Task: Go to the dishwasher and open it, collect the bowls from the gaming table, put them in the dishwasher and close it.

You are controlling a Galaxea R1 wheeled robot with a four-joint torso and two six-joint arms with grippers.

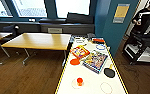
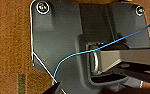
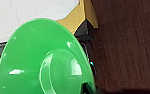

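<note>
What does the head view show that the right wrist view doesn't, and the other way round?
Head view alone: the whole gaming table, an orange-red paddle, an orange cup, game boxes, a black paddle, wooden tables and a person. Right wrist view alone: a green bowl, close up, seen from its underside. Both share the white tabletop with its yellow edge and the dark wooden floor.

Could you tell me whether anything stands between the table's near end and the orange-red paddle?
Yes: the orange cup stands on the gaming table almost directly in front of the orange-red paddle, apart from it. The game boxes lie beside and beyond the paddle.
</note>
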